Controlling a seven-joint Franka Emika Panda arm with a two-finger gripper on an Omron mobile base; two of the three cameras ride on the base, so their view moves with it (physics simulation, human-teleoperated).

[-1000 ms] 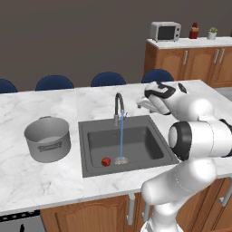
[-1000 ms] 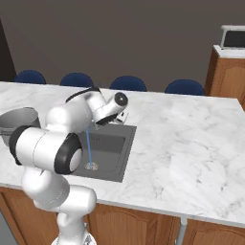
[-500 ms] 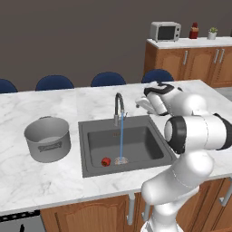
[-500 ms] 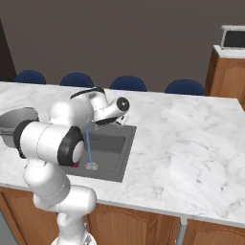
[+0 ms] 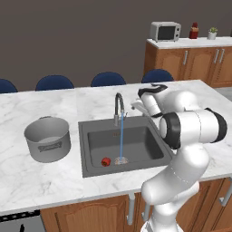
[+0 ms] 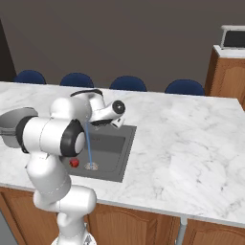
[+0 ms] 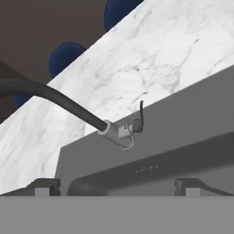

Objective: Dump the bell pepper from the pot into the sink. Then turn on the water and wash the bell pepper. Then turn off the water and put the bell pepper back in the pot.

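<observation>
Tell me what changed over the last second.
The gripper edged slightly closer to the faucet, jaws open and empty throughout. Water keeps running into the sink; the bell pepper and the pot stayed put.

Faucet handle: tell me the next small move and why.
Probably reach the open gripper in to the faucet handle to shut it off: water runs onto the drain while the bell pepper lies beside the stream in the sink.

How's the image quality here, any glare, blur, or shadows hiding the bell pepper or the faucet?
Left base view: flat, even lighting, no glare; bell pepper crisp in the sink. Right base view: the arm partly hides the sink. Hand view: faucet sharp, slightly jagged edges.
</observation>
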